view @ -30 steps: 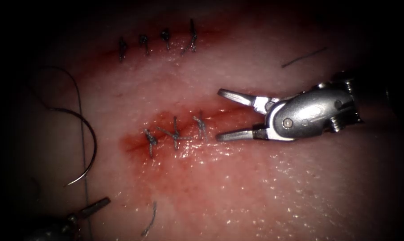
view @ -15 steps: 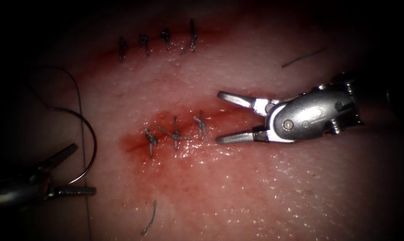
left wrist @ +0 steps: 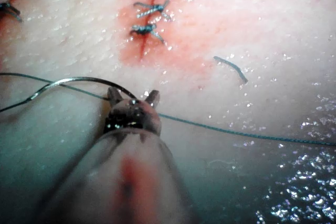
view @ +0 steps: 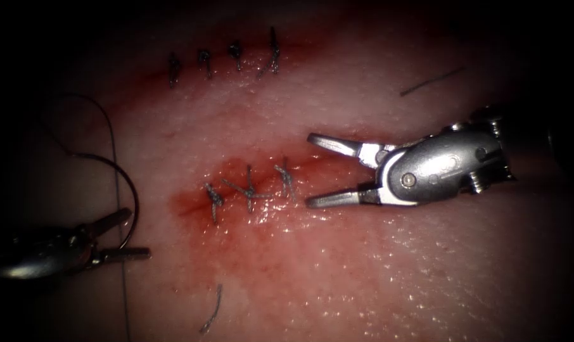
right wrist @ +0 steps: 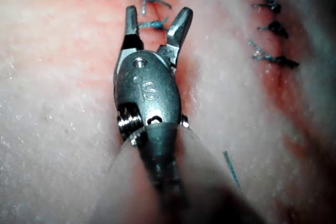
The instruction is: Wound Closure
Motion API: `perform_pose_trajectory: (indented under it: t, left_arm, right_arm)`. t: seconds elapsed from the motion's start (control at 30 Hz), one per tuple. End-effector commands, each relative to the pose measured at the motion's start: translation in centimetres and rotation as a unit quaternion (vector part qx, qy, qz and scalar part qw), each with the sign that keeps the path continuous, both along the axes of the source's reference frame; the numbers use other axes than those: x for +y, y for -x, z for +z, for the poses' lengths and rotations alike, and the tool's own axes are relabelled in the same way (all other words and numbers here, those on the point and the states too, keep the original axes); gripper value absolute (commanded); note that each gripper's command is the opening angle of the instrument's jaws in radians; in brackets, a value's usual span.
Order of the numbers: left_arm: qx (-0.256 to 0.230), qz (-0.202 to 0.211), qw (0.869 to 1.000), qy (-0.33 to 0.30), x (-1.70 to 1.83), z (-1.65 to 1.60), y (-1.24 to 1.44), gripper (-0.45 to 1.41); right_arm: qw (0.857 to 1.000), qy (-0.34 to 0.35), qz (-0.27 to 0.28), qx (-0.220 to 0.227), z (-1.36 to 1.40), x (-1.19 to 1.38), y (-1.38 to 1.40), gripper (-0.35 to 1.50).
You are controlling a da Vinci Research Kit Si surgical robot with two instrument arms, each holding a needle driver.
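Note:
The curved needle [view: 133, 190] lies flat on the tissue [view: 363, 272], left of the cut and not in it. Its thread [view: 116, 183] runs down past it. My left tool [view: 138, 234] stands open with its jaws astride the needle near the pointed end. The left wrist view shows the same: needle [left wrist: 79, 81] arcing in between the open jaws of the left tool [left wrist: 133, 97], thread [left wrist: 236, 132] trailing off. My right tool [view: 308, 170] hovers wide open just right of the stitched cut [view: 249, 187], holding nothing. The right wrist view shows the right tool [right wrist: 156, 14] open at the nearest stitch [right wrist: 152, 23].
A second row of stitches [view: 223, 57] crosses the tissue farther back. Cut ends of thread lie near the front [view: 214, 310] and at the back right [view: 429, 82]. Red fluid [view: 192, 206] stains the tissue around the cut.
My left tool came up from the lower left, opened, and moved right onto the needle's pointed end, its jaws narrowing. The right tool barely moved.

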State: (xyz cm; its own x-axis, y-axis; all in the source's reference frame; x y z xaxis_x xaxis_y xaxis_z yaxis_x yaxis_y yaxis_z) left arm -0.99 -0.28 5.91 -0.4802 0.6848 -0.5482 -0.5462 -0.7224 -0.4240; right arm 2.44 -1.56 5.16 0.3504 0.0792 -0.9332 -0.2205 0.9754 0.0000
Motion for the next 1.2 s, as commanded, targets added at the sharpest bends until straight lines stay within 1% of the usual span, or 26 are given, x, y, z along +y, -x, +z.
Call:
perform_pose_trajectory:
  t: [0.03,0.13,0.2,0.3,0.4,0.47,0.53,0.63,0.7,0.77,0.8,0.9,0.97,1.0,1.03,1.07,1.13,1.2]
  left_arm:
    - [0.001,0.003,1.0,-0.001,-0.06,0.06,0.04,0.56]
    - [0.009,0.003,1.0,-0.008,-0.08,0.07,0.0,0.52]
    - [0.014,0.005,1.0,-0.01,-0.1,0.08,0.0,0.39]
    - [0.018,0.01,1.0,-0.015,-0.16,0.09,0.03,0.02]
    - [0.018,0.018,0.999,-0.023,-0.21,0.1,0.08,-0.45]
    - [0.019,0.018,0.999,-0.027,-0.21,0.09,0.09,-0.45]
    - [0.015,0.034,0.999,-0.019,-0.2,0.06,0.09,-0.45]
    - [0.019,0.04,0.999,-0.005,-0.12,-0.03,0.08,-0.45]
    - [0.019,0.029,0.999,0.014,-0.05,-0.13,0.08,-0.45]
    - [0.02,0.011,0.999,0.043,0.05,-0.28,0.11,-0.45]
    - [0.019,0.008,0.998,0.056,0.09,-0.35,0.13,-0.45]
    - [0.007,-0.012,0.996,0.091,0.2,-0.59,0.22,-0.45]
    - [0.003,-0.028,0.993,0.117,0.29,-0.76,0.34,-0.45]
    - [0.006,-0.037,0.989,0.141,0.36,-0.89,0.47,-0.45]
    - [0.007,-0.042,0.988,0.15,0.39,-0.95,0.55,-0.45]
    - [0.006,-0.047,0.986,0.162,0.43,-1.02,0.66,-0.45]
    - [0.002,-0.046,0.983,0.179,0.48,-1.11,0.84,-0.45]
    - [0.007,-0.045,0.98,0.192,0.54,-1.17,1.07,-0.45]
  right_arm:
    - [1.0,-0.003,0.001,0.001,0.05,-0.04,-0.08,1.33]
    - [1.0,-0.003,0.002,0.001,0.05,-0.05,-0.08,1.33]
    - [1.0,-0.006,0.003,0.001,0.04,-0.05,-0.08,1.33]
    - [1.0,-0.006,0.003,0.001,0.04,-0.05,-0.08,1.31]
    - [1.0,-0.007,0.004,0.001,0.02,-0.04,-0.08,1.31]
    - [1.0,-0.008,0.004,0.0,0.0,-0.04,-0.08,1.31]
    - [1.0,-0.009,0.005,0.0,-0.01,-0.03,-0.07,1.31]
    - [1.0,-0.015,0.006,0.001,-0.06,-0.01,-0.05,1.26]
    - [0.999,-0.041,0.013,0.005,-0.11,0.03,0.01,1.11]
    - [0.997,-0.075,0.024,0.009,-0.18,0.08,0.11,0.91]
    - [0.994,-0.098,0.038,0.01,-0.21,0.1,0.15,0.91]
    - [0.982,-0.17,0.081,0.013,-0.31,0.16,0.32,0.93]
    - [0.97,-0.219,0.108,0.018,-0.35,0.18,0.4,0.96]
    - [0.946,-0.288,0.148,0.025,-0.41,0.19,0.46,0.44]
    - [0.936,-0.31,0.166,0.027,-0.43,0.19,0.47,0.24]
    - [0.928,-0.325,0.182,0.026,-0.46,0.19,0.48,0.31]
    - [0.923,-0.332,0.194,0.013,-0.49,0.2,0.48,0.54]
    - [0.91,-0.357,0.209,0.0,-0.53,0.19,0.47,0.68]
